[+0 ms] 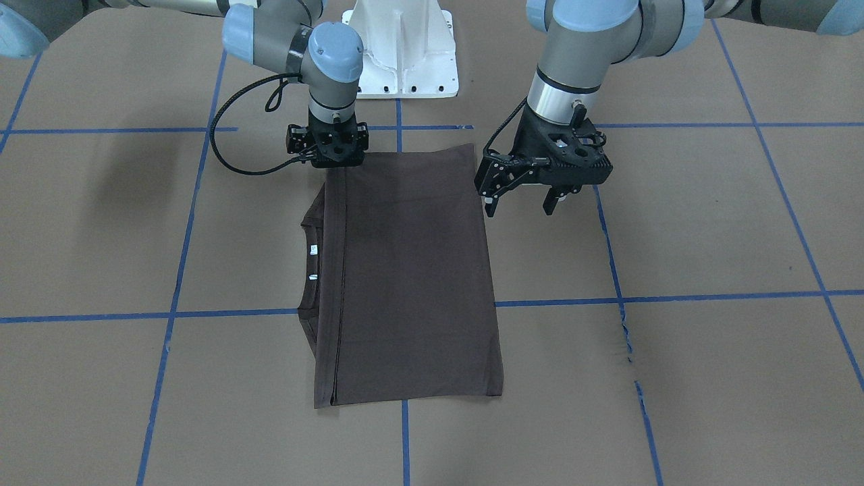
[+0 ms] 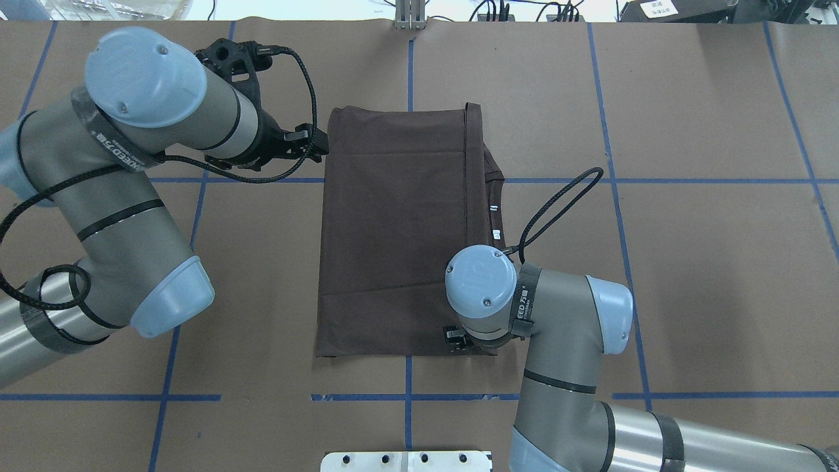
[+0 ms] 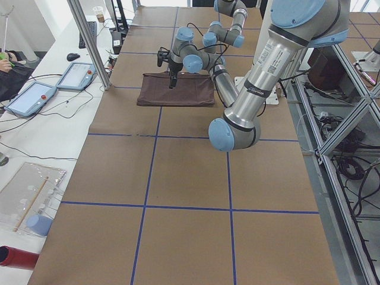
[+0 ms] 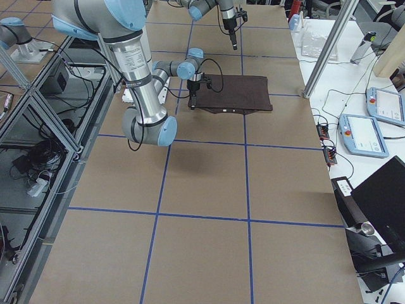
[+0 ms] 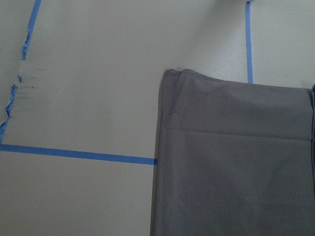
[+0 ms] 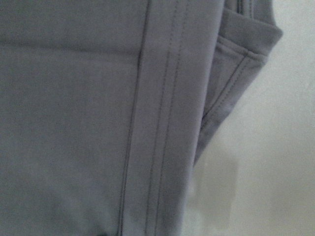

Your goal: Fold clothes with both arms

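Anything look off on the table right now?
Two small things. The blue tape line beside the T-shirt is torn and frayed, on the robot's left side. The shirt's collar pokes out past the folded edge, so the rectangle isn't clean.

Open lanes, few blockers: bare brown-paper table lies wide on both sides of the folded T-shirt and past its operator-side hem, w/ room for a gripper to pass. At the shirt's robot-side corner nr the collar the right gripper stands vertical, tips down at the cloth, its cable loop bulging out over the table beside it. Off the opposite side edge the left gripper hangs raised, jaws apart. A white pedestal blocks the robot-side strip btwn the arms.
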`<state>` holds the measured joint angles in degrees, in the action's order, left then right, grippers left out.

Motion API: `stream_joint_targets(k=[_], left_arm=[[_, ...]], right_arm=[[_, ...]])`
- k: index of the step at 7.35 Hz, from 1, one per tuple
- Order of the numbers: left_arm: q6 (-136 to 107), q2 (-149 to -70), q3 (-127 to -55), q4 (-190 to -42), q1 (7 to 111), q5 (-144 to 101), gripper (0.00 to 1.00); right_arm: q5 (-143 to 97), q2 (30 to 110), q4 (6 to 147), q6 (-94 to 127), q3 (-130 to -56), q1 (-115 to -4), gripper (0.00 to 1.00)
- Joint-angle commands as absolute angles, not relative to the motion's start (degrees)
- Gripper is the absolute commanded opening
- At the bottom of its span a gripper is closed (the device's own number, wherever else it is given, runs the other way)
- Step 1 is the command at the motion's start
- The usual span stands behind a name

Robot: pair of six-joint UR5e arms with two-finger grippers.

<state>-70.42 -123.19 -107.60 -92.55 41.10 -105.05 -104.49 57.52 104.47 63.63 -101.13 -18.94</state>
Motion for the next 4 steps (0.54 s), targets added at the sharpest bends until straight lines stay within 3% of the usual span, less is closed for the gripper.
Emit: stream_joint_targets(k=[1,4], left_arm=[[-70.58,-123.22,-107.23,-92.64,40.87,-105.03,1.00],[-70.75,-123.13,-107.14,-92.64,40.17,-104.94,1.00]], right_arm=[[-104.59,58.01,104.77,63.63,-101.25,-19.33,1.00],[-105.03,59.41,104.77,63.63,-101.95,-20.82,1.00]])
